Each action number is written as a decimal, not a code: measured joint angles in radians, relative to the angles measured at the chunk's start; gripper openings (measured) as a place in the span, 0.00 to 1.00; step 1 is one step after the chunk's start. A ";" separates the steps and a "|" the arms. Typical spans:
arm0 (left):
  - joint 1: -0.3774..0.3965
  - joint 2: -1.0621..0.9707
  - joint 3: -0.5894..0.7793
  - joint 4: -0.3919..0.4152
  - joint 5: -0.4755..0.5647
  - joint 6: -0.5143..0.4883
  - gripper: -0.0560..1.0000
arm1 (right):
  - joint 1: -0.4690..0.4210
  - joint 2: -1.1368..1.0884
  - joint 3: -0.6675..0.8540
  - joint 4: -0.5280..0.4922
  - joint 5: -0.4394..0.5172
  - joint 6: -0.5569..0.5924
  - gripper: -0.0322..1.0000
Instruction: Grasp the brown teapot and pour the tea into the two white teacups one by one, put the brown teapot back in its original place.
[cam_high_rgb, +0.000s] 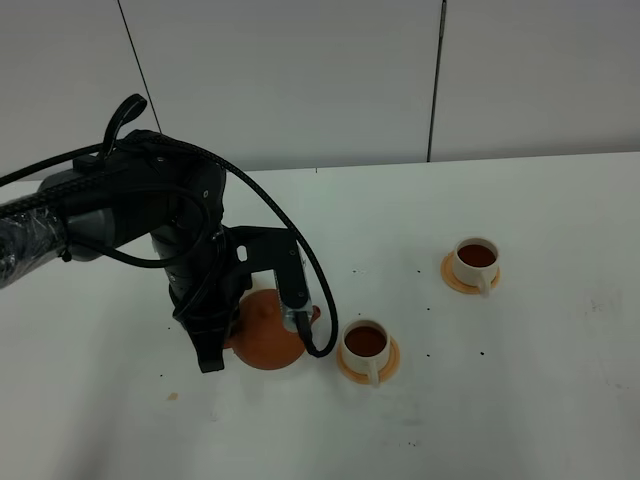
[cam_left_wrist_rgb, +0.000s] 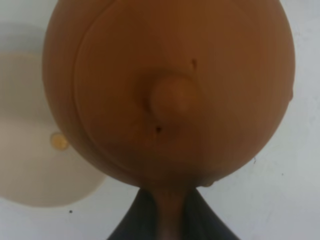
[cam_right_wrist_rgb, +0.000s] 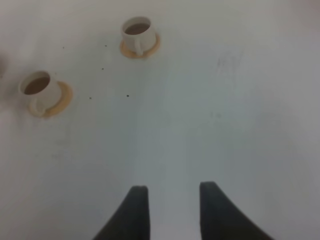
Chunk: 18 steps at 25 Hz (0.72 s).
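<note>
The white table (cam_high_rgb: 520, 400) spreads across the whole scene; the black left arm (cam_high_rgb: 110, 215) reaches in from the left and bends down over it; its left gripper (cam_left_wrist_rgb: 172, 210) is closed on the stubby handle of the brown teapot (cam_high_rgb: 268, 335), jaws pressed against either side of the handle in the left wrist view. The teapot sits at the near left of the table, its spout toward the cups, lid on with the knob up; the cream saucer (cam_left_wrist_rgb: 35, 150) lies just beside it and partly under its edge, though whether the pot rests on it or hangs above cannot be told. The right gripper (cam_right_wrist_rgb: 172, 212) hovers over bare table with its jaws apart and nothing between them. The nearer teacup (cam_high_rgb: 366, 345) stands just right of the teapot on an orange saucer, holding dark tea; the farther teacup (cam_high_rgb: 475, 260) stands well right and farther back, also filled.
</note>
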 joint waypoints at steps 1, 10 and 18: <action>-0.002 -0.002 0.000 0.000 -0.001 -0.003 0.22 | 0.000 0.000 0.000 0.000 0.000 0.000 0.27; 0.054 -0.042 0.000 -0.001 0.020 -0.347 0.22 | 0.000 0.000 0.000 0.000 0.000 0.000 0.27; 0.110 -0.047 0.000 0.024 0.033 -0.841 0.22 | 0.000 0.000 0.000 0.000 0.000 0.000 0.27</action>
